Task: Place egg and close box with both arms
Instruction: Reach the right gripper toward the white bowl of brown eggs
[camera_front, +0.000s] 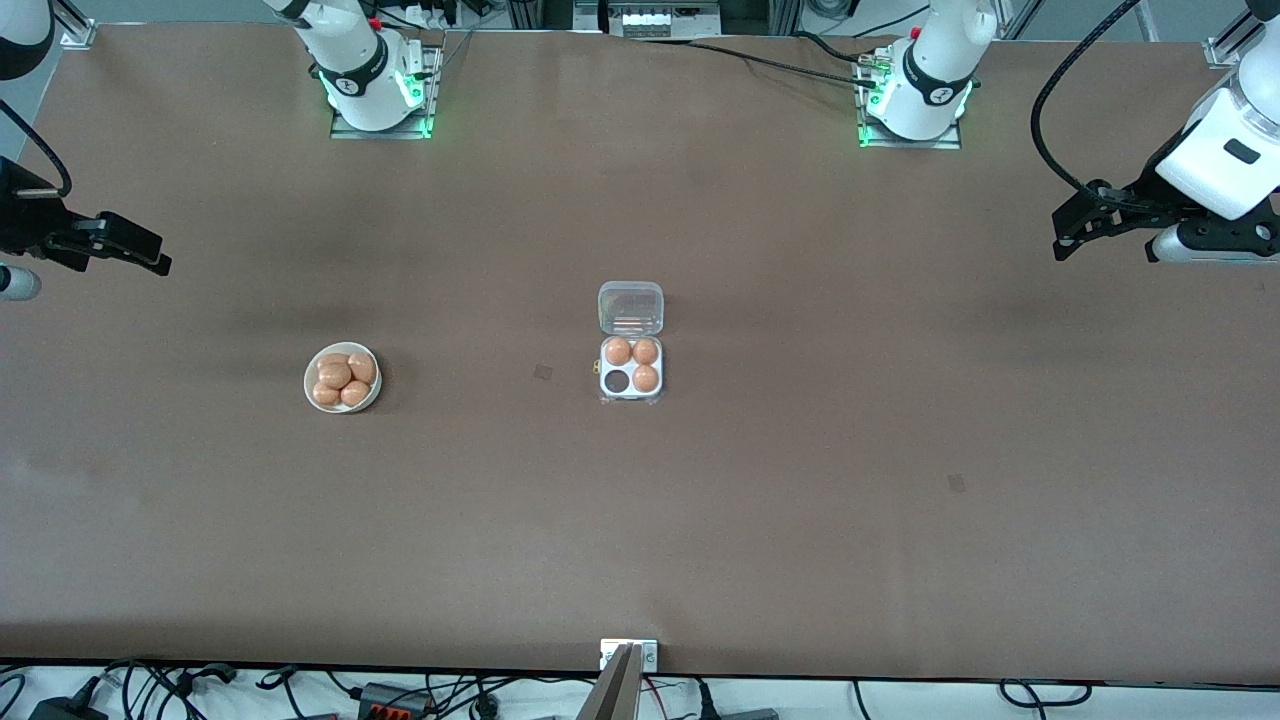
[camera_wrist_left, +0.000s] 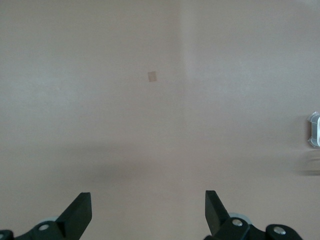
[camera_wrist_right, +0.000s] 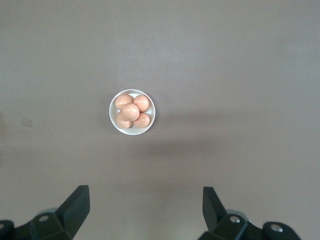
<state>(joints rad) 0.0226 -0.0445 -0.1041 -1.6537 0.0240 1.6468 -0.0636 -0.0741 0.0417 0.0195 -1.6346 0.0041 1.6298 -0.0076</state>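
Box (camera_front: 631, 370) sits mid-table, lid (camera_front: 630, 307) swung fully back and lying flat on the side toward the arm bases. Tray holds 3 eggs; 1 cell (camera_front: 616, 381) is bare, the one nearer the front camera and toward the right arm's end. So you are at the very start: nothing picked, nothing placed, lid not yet shut.

Bowl (camera_front: 342, 378) stands well apart from the box, toward the right arm's end of the table. It carries 5 eggs heaped together; the top egg (camera_wrist_right: 131, 111) looks the easiest take, judging from the right wrist view, which looks straight down on it.

Right gripper (camera_front: 105, 243) hangs high over the table's edge at its own end, jaws wide, holding nothing. Left gripper (camera_front: 1085, 222) hangs high over the table at the opposite end, jaws also wide and empty; its wrist view catches only bare table and a sliver of the lid at the frame edge. Both arms wait.

Left to do, by my reckoning: lift 1 egg from the bowl, set it in the bare cell, then fold the lid over with both arms.

Nothing stands between bowl and box. Small tape patches (camera_front: 543, 372) on the table are flat and no hindrance. Watch the heap: pulling 1 egg may roll its neighbours.
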